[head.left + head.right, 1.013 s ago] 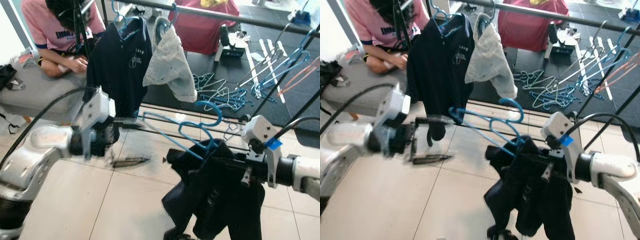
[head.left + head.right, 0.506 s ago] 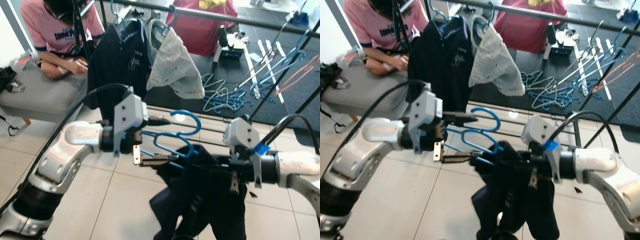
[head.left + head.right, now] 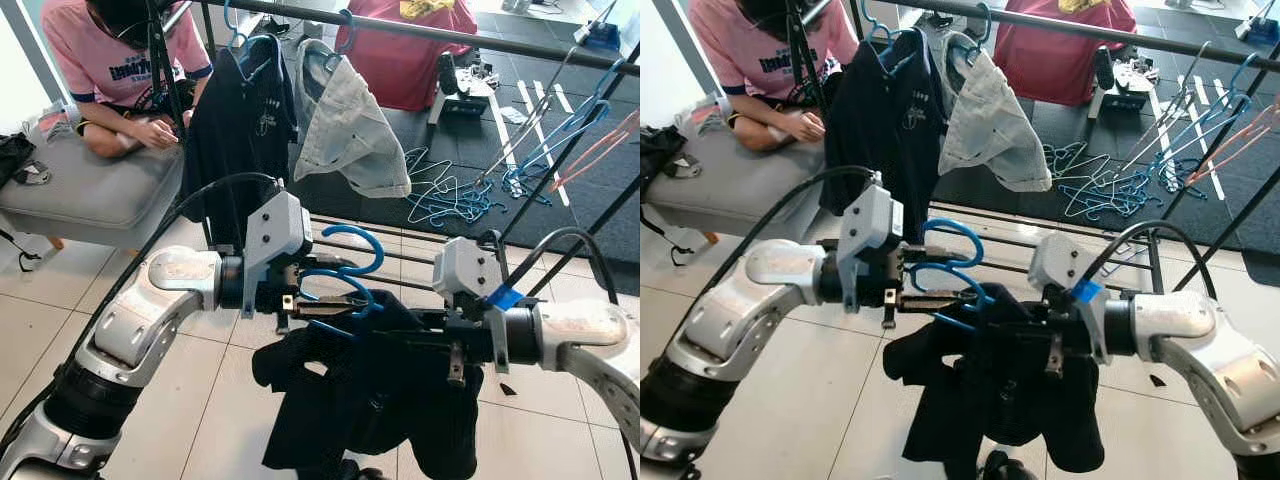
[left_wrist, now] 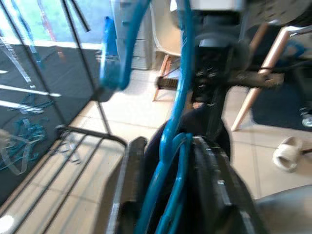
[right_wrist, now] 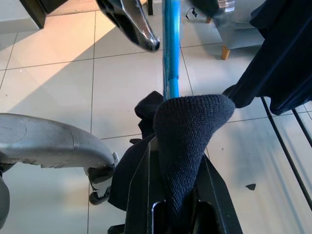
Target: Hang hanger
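A blue hanger with its hook up is held in front of me, below the clothes rail. My left gripper reaches in from the left, and in the left wrist view its fingers are open on either side of the hanger's blue wires. A dark garment drapes over the hanger and hangs down below it. My right gripper comes in from the right and is shut on the garment's knit collar. The cloth hides its fingertips in the eye views.
A navy polo and a grey shirt hang on the rail at the left. A person in pink sits on a grey bench. Loose hangers lie on the dark floor behind the rack's base bars.
My left gripper has swung right to the hanger and has its open fingers around its wires. The right arm has brought the garment left, and it now spreads wider over the hanger.
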{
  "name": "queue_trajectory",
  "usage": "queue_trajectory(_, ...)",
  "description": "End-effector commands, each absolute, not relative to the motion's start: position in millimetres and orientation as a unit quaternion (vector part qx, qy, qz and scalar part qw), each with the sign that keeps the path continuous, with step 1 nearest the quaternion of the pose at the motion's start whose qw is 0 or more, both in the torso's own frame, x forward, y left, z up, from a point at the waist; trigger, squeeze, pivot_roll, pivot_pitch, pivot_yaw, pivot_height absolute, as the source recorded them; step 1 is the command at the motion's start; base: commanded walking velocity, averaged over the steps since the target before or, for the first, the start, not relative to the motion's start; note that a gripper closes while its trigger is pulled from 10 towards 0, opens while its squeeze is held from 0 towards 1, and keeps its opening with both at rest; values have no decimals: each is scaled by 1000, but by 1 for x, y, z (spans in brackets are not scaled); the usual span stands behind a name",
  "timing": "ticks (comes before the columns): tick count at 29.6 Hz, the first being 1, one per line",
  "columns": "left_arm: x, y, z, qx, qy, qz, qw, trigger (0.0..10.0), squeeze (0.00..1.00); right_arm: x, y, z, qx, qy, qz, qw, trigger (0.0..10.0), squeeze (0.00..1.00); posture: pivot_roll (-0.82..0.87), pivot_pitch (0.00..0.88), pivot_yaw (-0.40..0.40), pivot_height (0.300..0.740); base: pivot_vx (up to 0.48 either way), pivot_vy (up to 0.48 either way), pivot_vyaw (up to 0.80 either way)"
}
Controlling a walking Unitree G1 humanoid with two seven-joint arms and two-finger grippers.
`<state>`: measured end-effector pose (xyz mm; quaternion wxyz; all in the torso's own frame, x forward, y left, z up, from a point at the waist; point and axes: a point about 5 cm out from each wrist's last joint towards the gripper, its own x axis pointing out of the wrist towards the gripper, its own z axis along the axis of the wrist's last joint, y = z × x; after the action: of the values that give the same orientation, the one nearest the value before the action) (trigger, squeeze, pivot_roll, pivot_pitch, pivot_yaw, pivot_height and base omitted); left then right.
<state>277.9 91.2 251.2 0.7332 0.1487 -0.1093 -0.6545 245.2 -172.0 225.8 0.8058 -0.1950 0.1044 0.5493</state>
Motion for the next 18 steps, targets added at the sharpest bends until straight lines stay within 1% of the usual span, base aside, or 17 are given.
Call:
queue_trajectory(1,272,91,249,126,-103,-679,716,0,0,243,-169,230,-203,88,558,800,0,0,-85,177,2,740,0,0,0)
queue_trajectory(2,269,93,248,117,-99,-689,709,0,0,243,-169,230,-203,88,558,800,0,0,-85,177,2,740,0,0,0)
queue_trajectory(5,267,95,249,111,-97,-695,704,0,0,243,-169,229,-203,88,558,800,0,0,-85,177,2,740,0,0,0)
queue_trajectory(6,265,98,249,104,-91,-705,695,0,0,242,-170,229,-203,89,558,800,0,0,-90,180,2,740,0,0,0)
queue_trajectory(7,265,98,249,104,-91,-705,695,0,0,242,-170,229,-203,89,558,800,0,0,-90,180,2,740,0,0,0)
queue_trajectory(9,259,107,250,100,-78,-728,674,0,0,242,-172,229,-207,94,555,800,0,0,-92,182,3,740,0,0,0)
queue_trajectory(10,259,107,250,100,-78,-728,674,0,0,242,-172,229,-207,94,555,800,0,0,-92,182,3,740,0,0,0)
queue_trajectory(11,257,109,250,100,-72,-737,664,0,0,242,-174,229,-210,95,553,800,0,0,-92,182,2,740,0,0,0)
queue_trajectory(14,255,110,249,102,-67,-743,658,0,0,243,-175,229,-213,95,551,801,0,0,-91,183,1,740,0,0,0)
queue_trajectory(18,255,109,248,102,-68,-742,659,0,0,244,-175,230,-215,94,550,802,0,0,-92,183,1,740,0,0,0)
